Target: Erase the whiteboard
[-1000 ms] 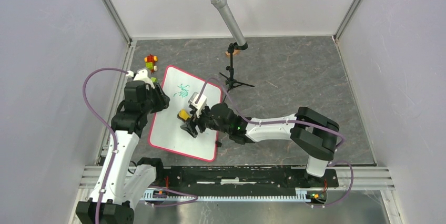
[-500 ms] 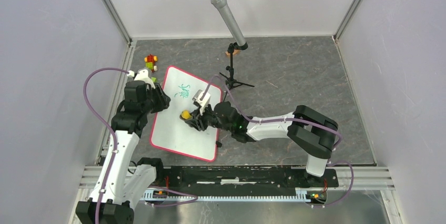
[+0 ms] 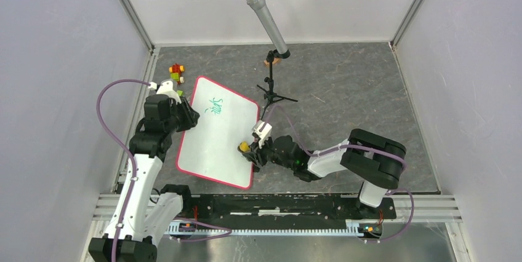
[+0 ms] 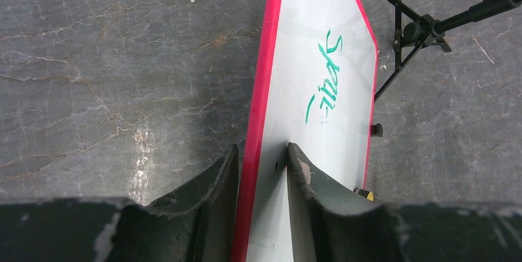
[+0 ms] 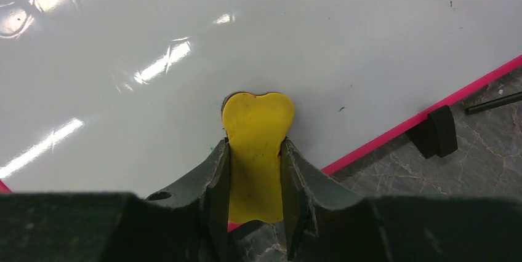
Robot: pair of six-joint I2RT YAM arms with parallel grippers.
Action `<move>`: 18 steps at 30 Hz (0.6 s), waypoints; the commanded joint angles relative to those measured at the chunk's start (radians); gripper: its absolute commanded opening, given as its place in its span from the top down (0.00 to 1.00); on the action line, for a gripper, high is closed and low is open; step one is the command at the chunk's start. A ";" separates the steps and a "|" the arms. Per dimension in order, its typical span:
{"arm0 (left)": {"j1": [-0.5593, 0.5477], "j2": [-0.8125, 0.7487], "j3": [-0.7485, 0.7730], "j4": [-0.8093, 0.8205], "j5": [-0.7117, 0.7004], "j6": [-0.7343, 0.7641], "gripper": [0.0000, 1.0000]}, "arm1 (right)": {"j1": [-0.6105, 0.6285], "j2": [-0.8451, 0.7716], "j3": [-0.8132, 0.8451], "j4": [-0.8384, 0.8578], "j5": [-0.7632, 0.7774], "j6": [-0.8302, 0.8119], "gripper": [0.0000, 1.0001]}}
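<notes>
Two pincers meet at one board: far L, a small heap of coloured blocks (image 3: 176,72) sits on the grey worktop (image 3: 345,90), and just R of it the left pincer (image 4: 263,151) is clenched on the whiteboard (image 3: 212,148), w/ one finger each side of its red L rim. The board is tilted, its L edge held up off the worktop, w/ green writing (image 4: 324,76) near its far end. At its R edge the right pincer (image 5: 255,145) grips a yellow eraser (image 5: 257,114), which touches the board just inside the rim near a black clip (image 5: 438,131); a mic stand (image 3: 271,87) stands beyond the far R corner.
</notes>
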 commanded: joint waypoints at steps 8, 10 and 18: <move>-0.003 0.019 0.000 -0.003 0.002 -0.001 0.88 | 0.124 0.006 0.039 0.067 -0.032 0.052 0.73; -0.002 0.020 0.000 -0.002 0.002 0.000 0.90 | 0.119 0.028 -0.004 0.141 0.001 0.067 0.73; -0.003 0.019 -0.001 -0.001 0.007 0.001 0.94 | 0.017 0.103 -0.200 0.378 0.026 0.202 0.73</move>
